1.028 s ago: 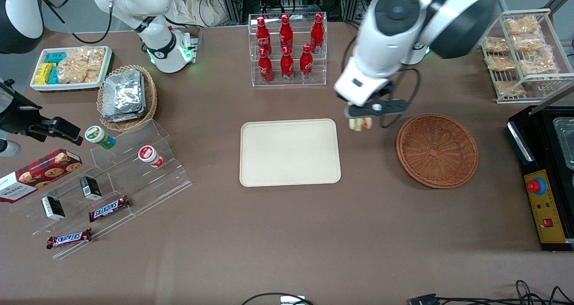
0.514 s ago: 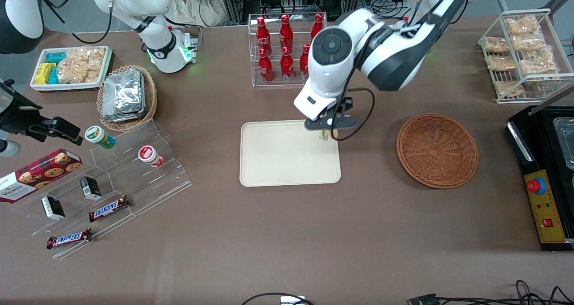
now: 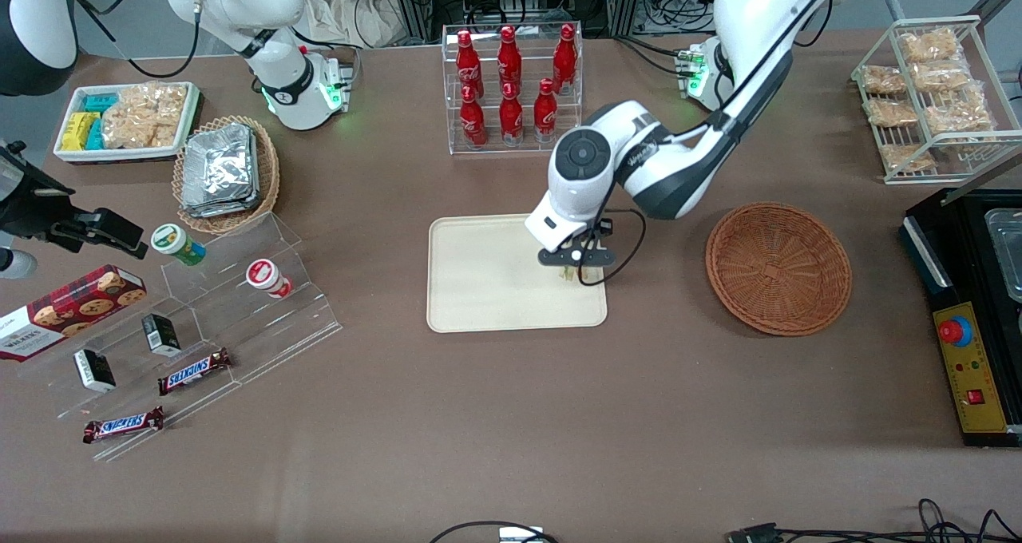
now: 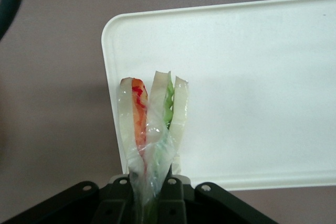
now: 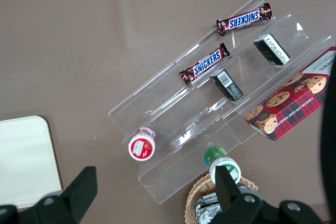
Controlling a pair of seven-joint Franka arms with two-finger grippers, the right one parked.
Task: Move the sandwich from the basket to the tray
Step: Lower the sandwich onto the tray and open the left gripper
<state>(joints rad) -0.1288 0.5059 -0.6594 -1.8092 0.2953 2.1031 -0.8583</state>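
Observation:
My gripper (image 3: 573,270) is shut on the sandwich (image 4: 151,129), a wedge of pale bread in clear wrap with red, orange and green filling. In the front view only a sliver of the sandwich (image 3: 568,274) shows under the fingers. It hangs low over the cream tray (image 3: 487,275), at the tray's end nearest the brown wicker basket (image 3: 778,267). The wrist view shows the sandwich over the tray (image 4: 252,77), just inside one edge. The basket holds nothing.
A clear rack of red bottles (image 3: 511,88) stands farther from the front camera than the tray. Toward the parked arm's end lie an acrylic stand with snack bars (image 3: 192,319) and a foil-packet basket (image 3: 223,172). A wire rack (image 3: 934,88) and black control box (image 3: 974,319) sit toward the working arm's end.
The gripper carried the sandwich from beside the brown basket over the tray's edge, then came down low over the tray, nearer the front camera.

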